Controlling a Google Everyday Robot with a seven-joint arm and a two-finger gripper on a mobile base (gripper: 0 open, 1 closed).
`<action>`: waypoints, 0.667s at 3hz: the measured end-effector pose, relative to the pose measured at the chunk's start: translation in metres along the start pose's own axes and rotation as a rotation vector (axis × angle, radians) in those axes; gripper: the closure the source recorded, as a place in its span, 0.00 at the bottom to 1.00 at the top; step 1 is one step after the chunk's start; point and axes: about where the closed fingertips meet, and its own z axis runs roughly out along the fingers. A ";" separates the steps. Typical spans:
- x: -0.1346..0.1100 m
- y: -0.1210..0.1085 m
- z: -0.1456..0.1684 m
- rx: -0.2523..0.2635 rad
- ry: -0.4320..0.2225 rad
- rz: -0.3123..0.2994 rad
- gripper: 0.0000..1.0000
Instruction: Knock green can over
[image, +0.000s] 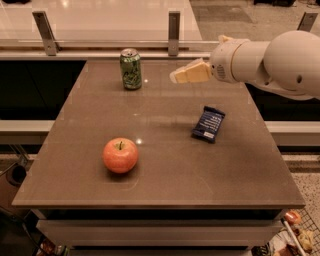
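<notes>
The green can (130, 69) stands upright near the far left of the brown table (160, 180), with pale markings and a silver top. My gripper (176, 76) reaches in from the right on a thick white arm, above the table's far middle. Its cream-coloured tip points left toward the can and sits roughly a can's height to the right of it, apart from it.
A red apple (120, 155) lies front left on the table. A dark blue snack packet (208, 124) lies to the right of centre, below my arm. A glass rail with metal posts (173, 26) runs behind the table's far edge.
</notes>
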 end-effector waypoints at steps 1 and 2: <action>0.004 0.002 0.017 -0.020 -0.022 0.025 0.00; 0.008 0.011 0.041 -0.060 -0.039 0.050 0.00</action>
